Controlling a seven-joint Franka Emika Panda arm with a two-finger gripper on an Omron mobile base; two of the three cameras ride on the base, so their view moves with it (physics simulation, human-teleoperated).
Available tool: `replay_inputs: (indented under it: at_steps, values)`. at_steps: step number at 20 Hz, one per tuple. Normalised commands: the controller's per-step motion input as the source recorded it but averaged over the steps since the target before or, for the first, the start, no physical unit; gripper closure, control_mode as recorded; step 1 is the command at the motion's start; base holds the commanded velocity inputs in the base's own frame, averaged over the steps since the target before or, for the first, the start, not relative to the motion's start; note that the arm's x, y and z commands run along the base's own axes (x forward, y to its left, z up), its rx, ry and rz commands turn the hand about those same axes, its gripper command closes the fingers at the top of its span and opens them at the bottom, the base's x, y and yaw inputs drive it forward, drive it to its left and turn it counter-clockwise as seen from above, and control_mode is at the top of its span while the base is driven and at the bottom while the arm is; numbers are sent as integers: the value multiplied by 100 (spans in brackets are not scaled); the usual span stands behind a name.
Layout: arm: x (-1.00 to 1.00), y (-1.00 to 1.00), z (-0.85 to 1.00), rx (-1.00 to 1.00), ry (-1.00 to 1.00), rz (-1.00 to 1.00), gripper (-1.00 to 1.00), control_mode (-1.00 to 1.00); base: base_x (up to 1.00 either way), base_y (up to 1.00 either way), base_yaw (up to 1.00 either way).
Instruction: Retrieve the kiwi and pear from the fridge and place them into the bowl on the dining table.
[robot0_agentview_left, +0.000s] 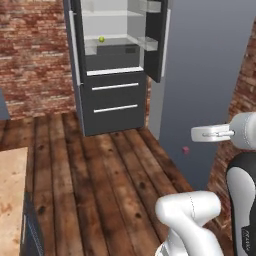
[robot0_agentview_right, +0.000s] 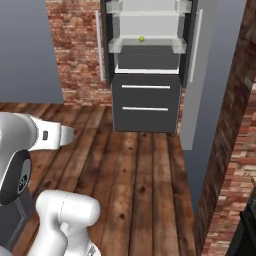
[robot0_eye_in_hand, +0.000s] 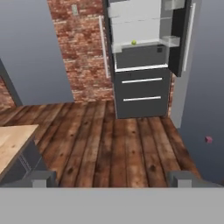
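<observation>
At the top of the left base view, the fridge (robot0_agentview_left: 117, 65) stands with its doors swung wide, and there's the pear (robot0_agentview_left: 101, 39), a tiny yellow-green ball sitting on a clear glass shelf, left of centre. The right base view has the same fruit up at the top middle, resting on that shelf above the two drawer fronts. No kiwi that I can make out from here; at this range the shelves are too small to be sure. The bowl isn't visible either.

The pincer (robot0_eye_in_hand: 111, 179) pokes up from the bottom of the hand view, its two fingertips spread wide apart with nothing between them, pointed straight across the wooden floor (robot0_eye_in_hand: 109, 140) at the fridge. A corner of the tabletop (robot0_eye_in_hand: 11, 144) peeks in at the lower left of that view.

So the robot is well back from the target, and the reach is yet to come. The dangers, as I see it: the open right-hand door (robot0_agentview_left: 156, 40) juts out close beside the shelf, so an arm swinging in could clip it. That round pear could roll off the glass if nudged before the fingers close. And the glass shelf just above leaves little headroom for coming in from on high.
</observation>
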Motion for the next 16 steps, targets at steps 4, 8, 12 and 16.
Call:
replay_inputs:
  at_steps: [4,8,12,16]
  values:
    - [0,0,0,0,0,0,-100,100,17,-61,10]
    - [0,0,0,0,0,0,-100,100,28,-41,9]
    - [0,0,0,0,0,0,-100,100,59,-7,6]
    - [0,0,0,0,0,0,-100,100,96,0,3]
